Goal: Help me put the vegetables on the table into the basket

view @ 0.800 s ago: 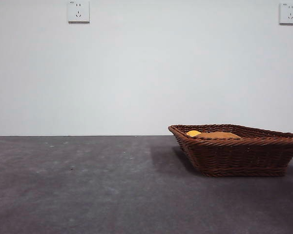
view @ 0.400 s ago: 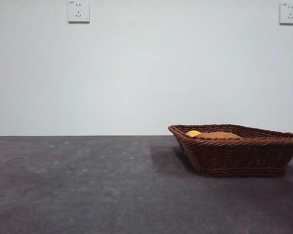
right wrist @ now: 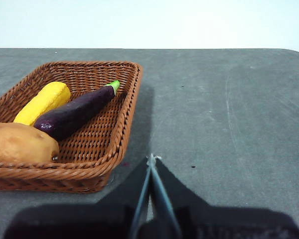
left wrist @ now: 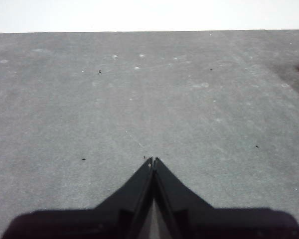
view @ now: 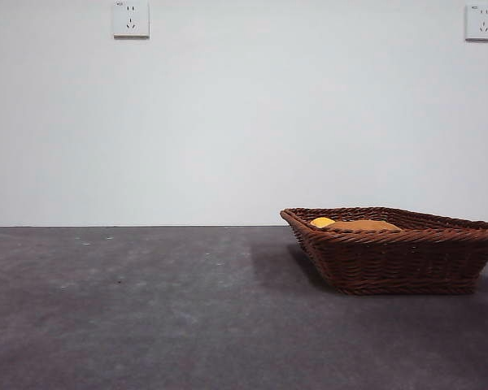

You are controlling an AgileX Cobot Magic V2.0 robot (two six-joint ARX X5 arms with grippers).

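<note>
The brown wicker basket stands on the dark-grey table at the right; it also shows in the right wrist view. Inside it lie the yellow bumpy vegetable, the orange-brown potato and a dark purple eggplant. In the front view only the tops of the yellow piece and the potato show over the rim. My right gripper is shut and empty, beside the basket. My left gripper is shut and empty over bare table.
A white wall with two sockets stands behind the table. The table's rounded corner shows in the right wrist view. Neither arm shows in the front view.
</note>
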